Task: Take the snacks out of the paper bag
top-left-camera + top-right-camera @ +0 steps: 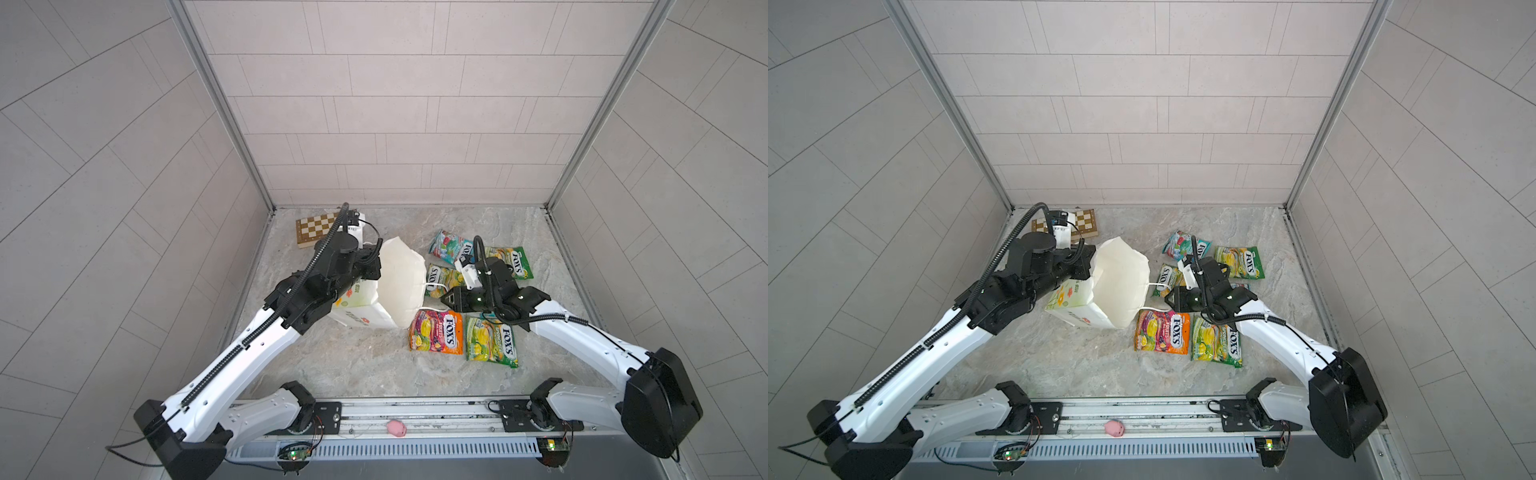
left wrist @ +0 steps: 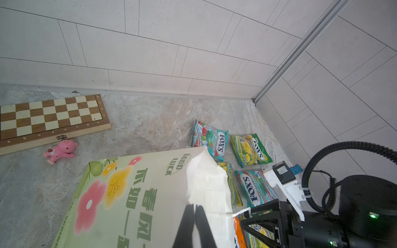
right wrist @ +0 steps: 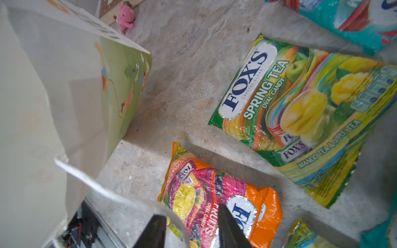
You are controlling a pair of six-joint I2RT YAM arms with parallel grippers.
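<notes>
The tall white paper carrier bag [image 1: 401, 286] leans mouth-up on the grey marbled table [image 1: 353, 365]. The left gripper [image 2: 194, 209] is pinched tight on its rim at 9 o'clock. At 3 o'clock the right gripper [image 3: 191, 212] stands part-open, with the bag's white cord handle [image 3: 129, 198] looped between its fingers. The glossy FOX'S candy packets [image 1: 436, 332] lie outside the bag, from 1 to 4 o'clock.
</notes>
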